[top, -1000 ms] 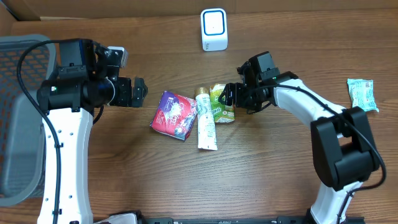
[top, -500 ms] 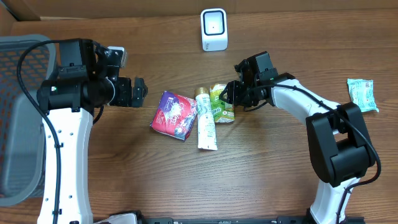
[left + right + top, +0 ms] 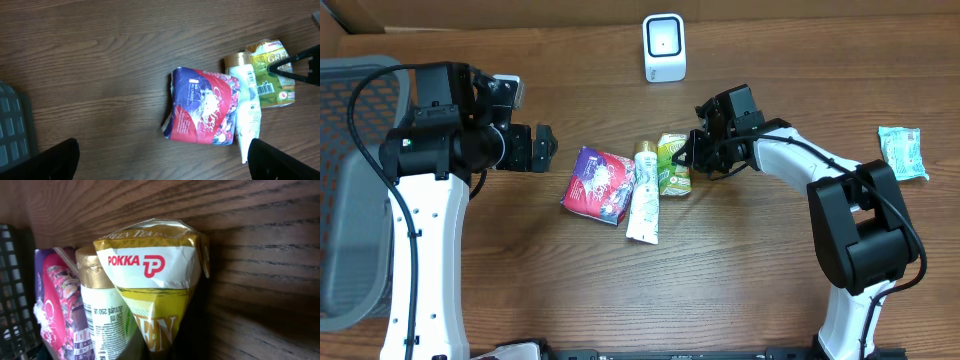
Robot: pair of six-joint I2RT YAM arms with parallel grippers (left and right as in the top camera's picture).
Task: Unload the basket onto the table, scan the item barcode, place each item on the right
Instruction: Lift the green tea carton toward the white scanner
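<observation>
Green tea carton [image 3: 672, 166] against the right gripper [image 3: 696, 151], tips pressed together; left gripper [image 3: 546, 148] spread.

The tabletop [image 3: 520, 290] under me is matt grained wood; the green tea carton [image 3: 672, 166] is glossy card, the purple packet [image 3: 602, 185] shiny film.

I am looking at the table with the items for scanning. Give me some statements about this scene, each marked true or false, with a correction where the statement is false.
The right hand is shut on the green tea carton. True.
The left hand holds the purple packet. False: it is open and empty.
The white tube lies between the purple packet and the carton. True.
The white scanner sits inside the grey basket. False: it stands on the table, far from the basket.
</observation>
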